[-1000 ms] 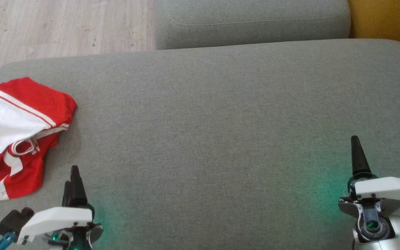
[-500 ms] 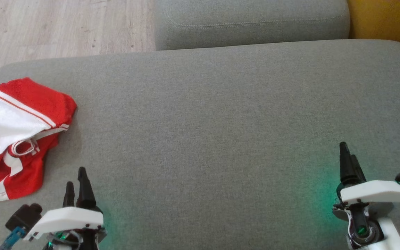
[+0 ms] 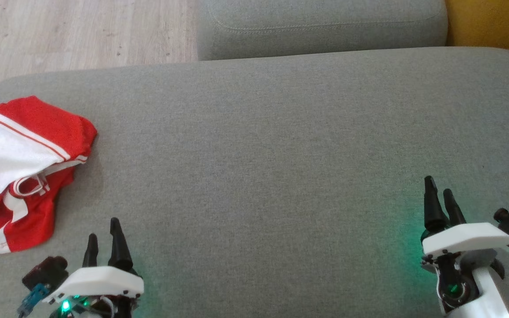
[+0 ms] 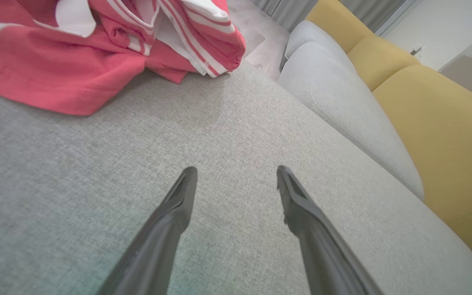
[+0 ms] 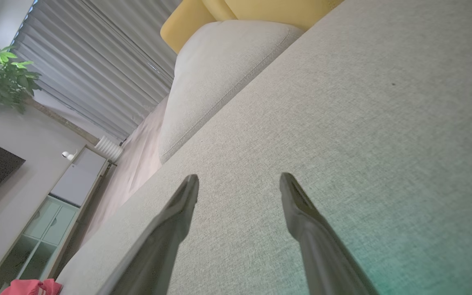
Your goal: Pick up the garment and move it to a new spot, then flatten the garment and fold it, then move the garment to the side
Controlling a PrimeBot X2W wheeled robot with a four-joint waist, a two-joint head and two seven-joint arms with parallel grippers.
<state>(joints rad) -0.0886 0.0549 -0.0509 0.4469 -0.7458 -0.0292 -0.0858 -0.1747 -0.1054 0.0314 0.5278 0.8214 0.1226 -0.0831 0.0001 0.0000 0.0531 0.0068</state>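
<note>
**Near field.** Left hand (image 3: 102, 229), lower left of the head view: fingers spread, nothing between them, tips pointing forward over the grey seat (image 3: 259, 154). Whether the tips touch the fabric cannot be told. Right hand (image 3: 438, 185), lower right: likewise released and holding nothing, well apart from the left.

**Middle field.** Garment (image 3: 20, 168): red with white panels and stripes, crumpled in a heap at the seat's left end and partly cut off by the head view's left edge. It lies ahead of and to the left of the left hand, near it but not touching. In the left wrist view the heap's closest red fold sits up and left of the fingertips, with a strip of seat between. The heap's long axis runs roughly away from the robot, from near hem to far rounded fold. The left hand is plainly the nearer; the right stands almost the whole seat's width off. The pick-up therefore probably turns on a forward-and-leftward reach by the left hand onto the near fold. The seat's broad middle would serve as the new spot. No step of the task looks begun.

**Far field.** Grey back cushion (image 3: 320, 26) just beyond the seat, with wooden floor (image 3: 82, 31) to its left and a yellow cushion (image 3: 493, 22) to its right. A cabinet (image 5: 47, 229) stands across the room in the right wrist view; what its compartments hold cannot be told.
</note>
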